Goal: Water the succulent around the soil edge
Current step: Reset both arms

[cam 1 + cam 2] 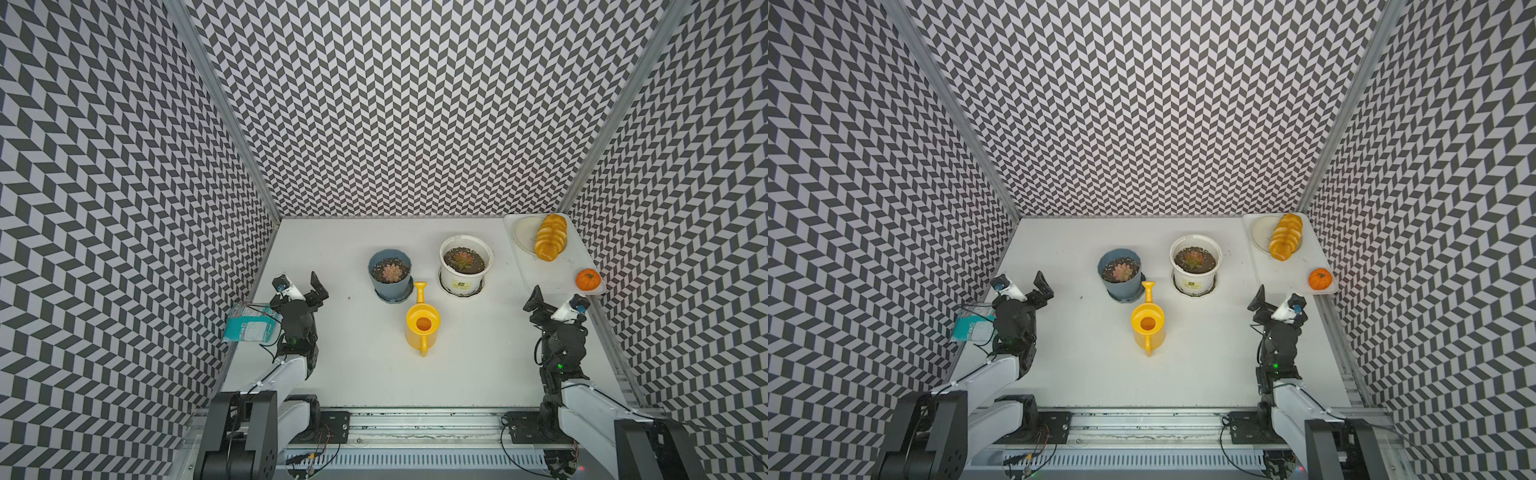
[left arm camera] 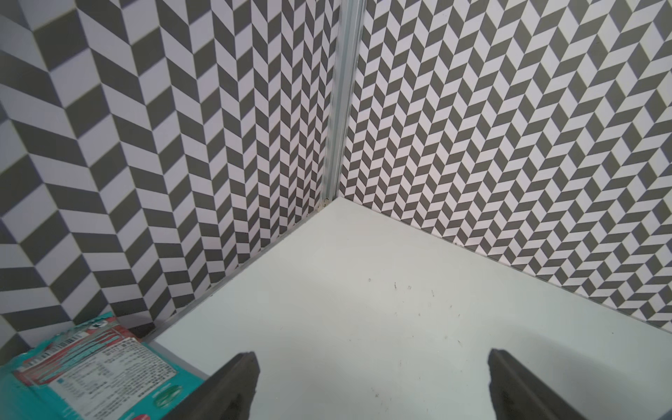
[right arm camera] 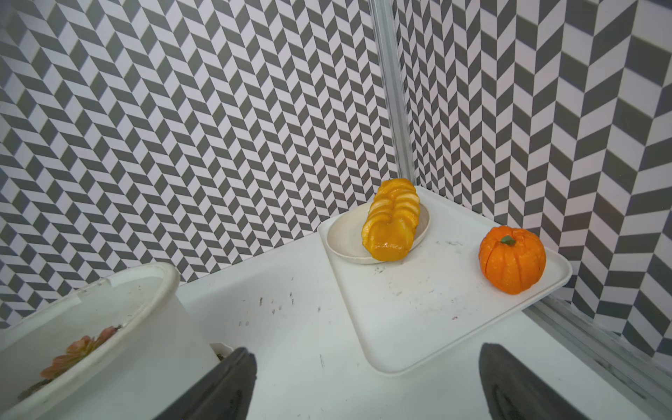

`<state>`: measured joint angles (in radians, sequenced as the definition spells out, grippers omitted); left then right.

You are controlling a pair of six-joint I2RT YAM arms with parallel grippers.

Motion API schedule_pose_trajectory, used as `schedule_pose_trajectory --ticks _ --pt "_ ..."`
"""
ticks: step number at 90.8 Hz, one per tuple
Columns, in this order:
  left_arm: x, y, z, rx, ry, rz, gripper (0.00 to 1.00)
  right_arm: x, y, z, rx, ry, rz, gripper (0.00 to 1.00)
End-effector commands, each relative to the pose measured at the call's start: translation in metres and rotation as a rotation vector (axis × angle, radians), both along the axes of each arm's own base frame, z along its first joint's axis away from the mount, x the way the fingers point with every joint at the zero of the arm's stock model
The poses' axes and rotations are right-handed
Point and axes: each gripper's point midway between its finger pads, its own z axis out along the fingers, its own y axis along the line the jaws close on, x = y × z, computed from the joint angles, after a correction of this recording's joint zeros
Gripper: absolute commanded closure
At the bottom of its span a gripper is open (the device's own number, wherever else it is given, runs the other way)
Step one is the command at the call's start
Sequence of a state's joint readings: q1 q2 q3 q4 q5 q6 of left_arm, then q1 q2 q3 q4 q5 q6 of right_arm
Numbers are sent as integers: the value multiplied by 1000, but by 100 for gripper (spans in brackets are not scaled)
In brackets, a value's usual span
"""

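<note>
I am holding my left pincer point(image 2: 372, 356) and right pincer point(image 3: 363, 354) wide open, gripping nothing. The watering can point(image 1: 419, 337) is standing between them, with the grey pot point(image 1: 390, 286) at its 11 o'clock.

The left arm point(image 1: 286, 368) and right arm point(image 1: 590, 399) have white link shells, black joints and thin black cables. Each carries a green light point(image 1: 294, 341), a white blue-lensed wrist camera point(image 1: 293, 291) and dark grey fingers point(image 2: 232, 389).

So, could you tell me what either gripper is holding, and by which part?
Nothing: the left gripper and right gripper are open and empty; the watering can stands alone.
</note>
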<state>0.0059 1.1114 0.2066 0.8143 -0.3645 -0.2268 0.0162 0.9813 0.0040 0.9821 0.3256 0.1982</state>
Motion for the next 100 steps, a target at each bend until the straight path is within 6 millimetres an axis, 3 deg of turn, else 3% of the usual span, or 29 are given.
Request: schedule_pose_trajectory --ticks 1,20,41,62,75,100 --pt "-1 4 13 72 -36 38 0 1 -2 18 -36 -75 -10 0" --pt "10 -9 -7 106 26 -15 0 6 0 13 -51 -63 -3 0" --pt "18 -14 -5 149 2 -71 0 12 9 20 -110 -93 47 0" --pt "29 -10 -7 90 -16 -138 0 27 26 15 -138 -83 146 0" --pt "29 -23 -6 88 -61 -223 0 34 36 11 -166 -69 186 0" --pt "26 -29 -4 118 -64 -214 0 39 65 4 -266 -57 300 0"
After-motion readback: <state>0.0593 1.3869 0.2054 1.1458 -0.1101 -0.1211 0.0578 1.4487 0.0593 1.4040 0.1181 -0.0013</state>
